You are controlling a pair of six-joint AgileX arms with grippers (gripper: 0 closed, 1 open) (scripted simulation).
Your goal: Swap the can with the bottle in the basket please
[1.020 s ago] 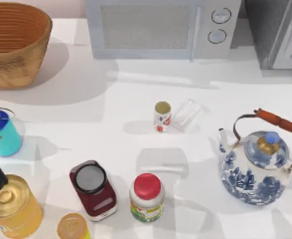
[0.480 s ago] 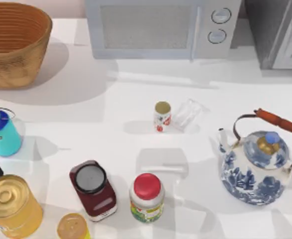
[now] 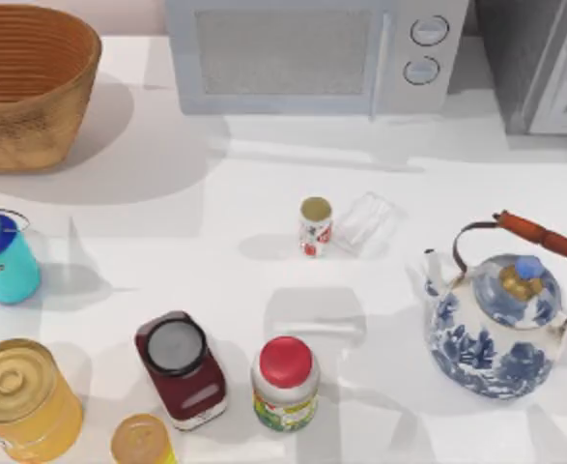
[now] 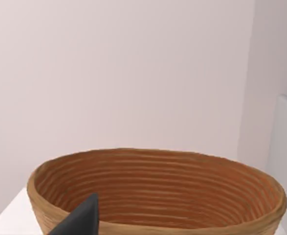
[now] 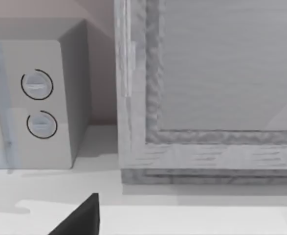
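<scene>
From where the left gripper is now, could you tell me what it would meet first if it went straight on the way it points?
Most likely the basket: in the left wrist view its near rim lies directly ahead of the left gripper's finger. How far ahead is unclear.

woven wicker basket (image 3: 27, 92); glossy teapot (image 3: 496, 324)

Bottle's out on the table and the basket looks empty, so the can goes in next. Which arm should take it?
Probably the right. The can stands near the table's middle, slightly right of centre, away from the left edge where the bottle sits. But the basket is far left, so the left arm may suit the drop-off better.
</scene>
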